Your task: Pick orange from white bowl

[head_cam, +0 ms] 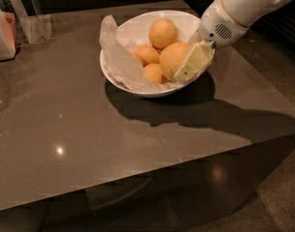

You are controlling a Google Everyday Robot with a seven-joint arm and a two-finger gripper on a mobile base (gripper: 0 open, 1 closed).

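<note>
The white bowl, lined with crinkled white paper, stands at the back middle of the dark table. It holds several pale oranges. The largest orange lies at the bowl's right side, with smaller ones behind it and to its left. My gripper reaches in from the upper right on a white arm. Its cream-coloured end lies against the right side of the largest orange, just inside the bowl's rim. The gripper's far side is hidden behind that orange.
A clear plastic holder and a white and red packet stand at the table's back left. The table's front edge and right edge drop to a dark floor.
</note>
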